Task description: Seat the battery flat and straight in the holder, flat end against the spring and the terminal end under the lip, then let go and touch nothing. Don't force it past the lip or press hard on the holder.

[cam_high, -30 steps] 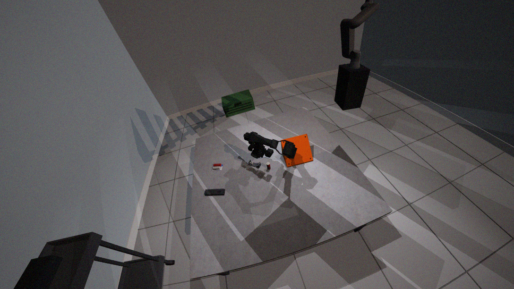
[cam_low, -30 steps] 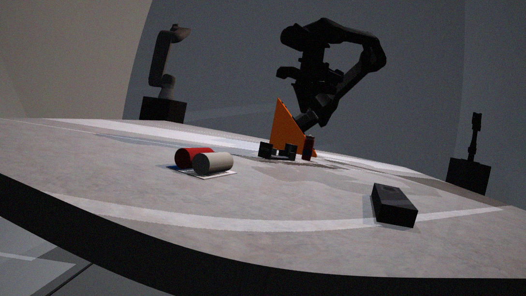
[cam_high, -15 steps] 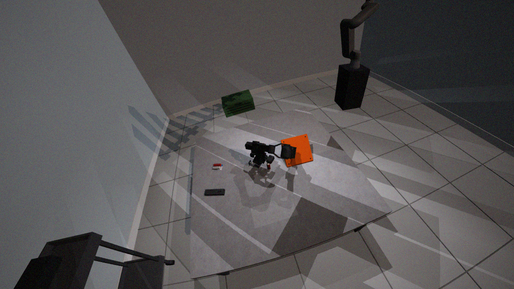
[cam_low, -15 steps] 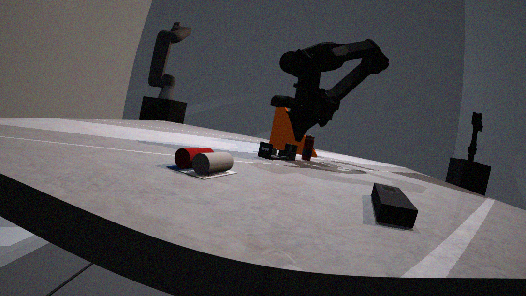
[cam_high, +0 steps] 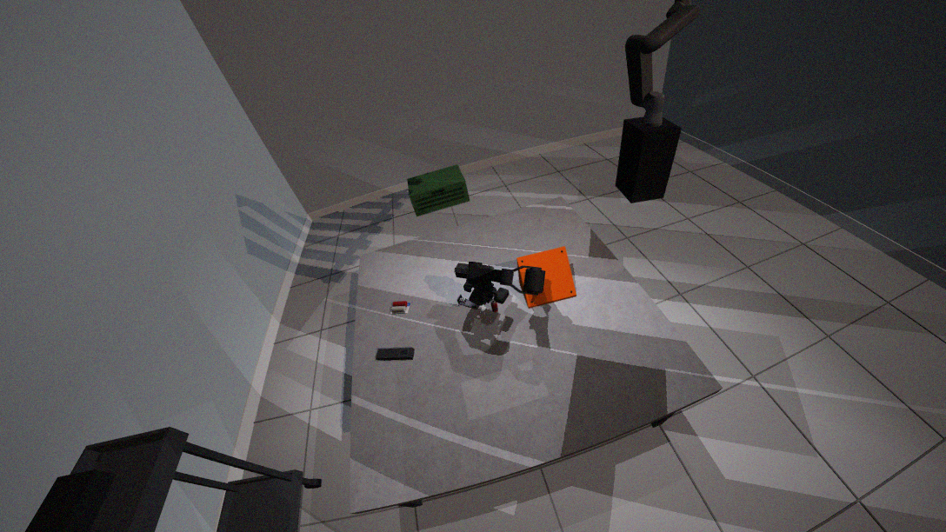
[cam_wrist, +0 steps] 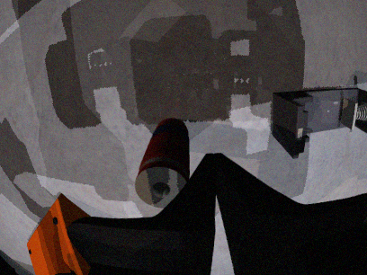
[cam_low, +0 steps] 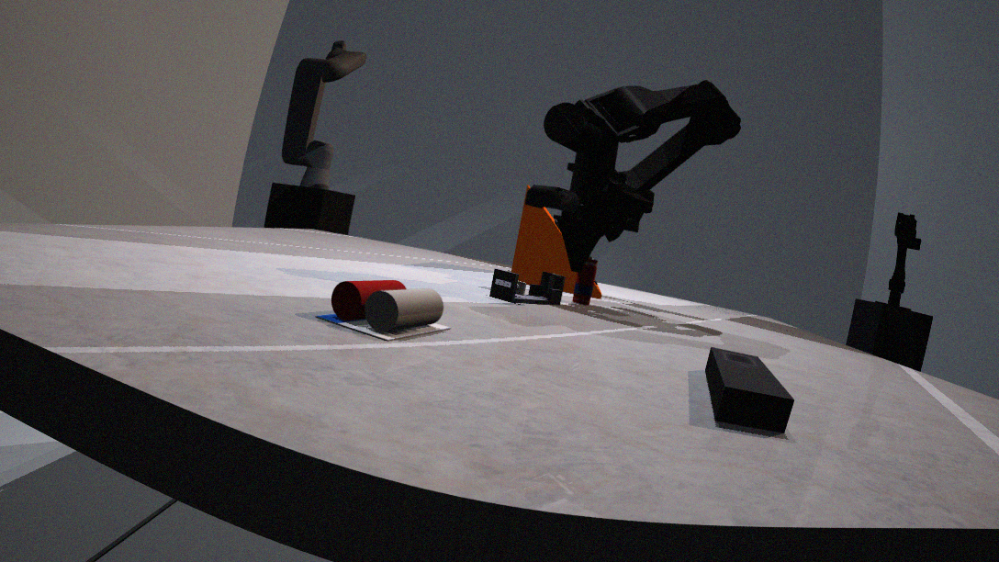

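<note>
The battery (cam_high: 495,307) (cam_low: 585,285) (cam_wrist: 165,149), dark red with a blue band, stands upright on the table. Its upper end is pale with a dark round centre. The black holder (cam_low: 503,285) (cam_wrist: 286,114) lies open and empty beside it, to the right in the wrist view, where its coil spring (cam_wrist: 362,111) shows at the right edge. My gripper (cam_low: 577,269) (cam_wrist: 212,161) is shut with nothing between the fingertips. It points down close to the battery's top and overlaps its edge in the wrist view; I cannot tell whether they touch.
An orange bracket (cam_high: 554,274) (cam_low: 534,244) (cam_wrist: 54,238) stands behind the battery. A red cylinder (cam_low: 349,298) and a pale cylinder (cam_low: 409,309) lie on a small card. A black box (cam_high: 395,354) (cam_low: 747,391) lies nearer the table edge. A green crate (cam_high: 437,190) is farther off.
</note>
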`<state>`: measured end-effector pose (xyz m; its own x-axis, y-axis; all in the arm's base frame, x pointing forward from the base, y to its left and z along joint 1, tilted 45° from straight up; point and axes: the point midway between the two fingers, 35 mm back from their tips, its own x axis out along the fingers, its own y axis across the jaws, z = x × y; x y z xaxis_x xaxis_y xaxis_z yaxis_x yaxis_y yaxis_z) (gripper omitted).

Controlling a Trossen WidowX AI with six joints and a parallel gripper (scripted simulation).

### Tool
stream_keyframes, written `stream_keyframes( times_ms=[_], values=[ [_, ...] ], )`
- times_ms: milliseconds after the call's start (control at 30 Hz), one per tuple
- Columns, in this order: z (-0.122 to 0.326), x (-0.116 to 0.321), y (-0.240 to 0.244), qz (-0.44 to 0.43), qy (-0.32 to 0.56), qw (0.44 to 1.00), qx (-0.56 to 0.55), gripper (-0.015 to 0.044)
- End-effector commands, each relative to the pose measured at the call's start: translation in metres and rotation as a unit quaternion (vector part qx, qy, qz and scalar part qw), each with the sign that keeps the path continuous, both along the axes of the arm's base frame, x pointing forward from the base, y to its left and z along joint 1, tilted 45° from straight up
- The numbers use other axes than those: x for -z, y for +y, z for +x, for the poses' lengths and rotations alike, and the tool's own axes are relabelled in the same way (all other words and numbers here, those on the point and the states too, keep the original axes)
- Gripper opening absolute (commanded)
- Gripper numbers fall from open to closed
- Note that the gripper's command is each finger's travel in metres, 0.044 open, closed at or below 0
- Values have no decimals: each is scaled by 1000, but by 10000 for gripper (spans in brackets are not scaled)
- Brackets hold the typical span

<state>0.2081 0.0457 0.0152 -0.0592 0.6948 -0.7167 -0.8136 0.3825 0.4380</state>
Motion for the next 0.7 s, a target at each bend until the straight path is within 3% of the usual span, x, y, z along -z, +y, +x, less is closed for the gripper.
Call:
stream_keyframes(
  times_ms=[0,667],
  values=[
    [-8,-4,5,3,4,1000,2,0],
    [-35,-17,17,4,4,1000,2,0]
  ],
)
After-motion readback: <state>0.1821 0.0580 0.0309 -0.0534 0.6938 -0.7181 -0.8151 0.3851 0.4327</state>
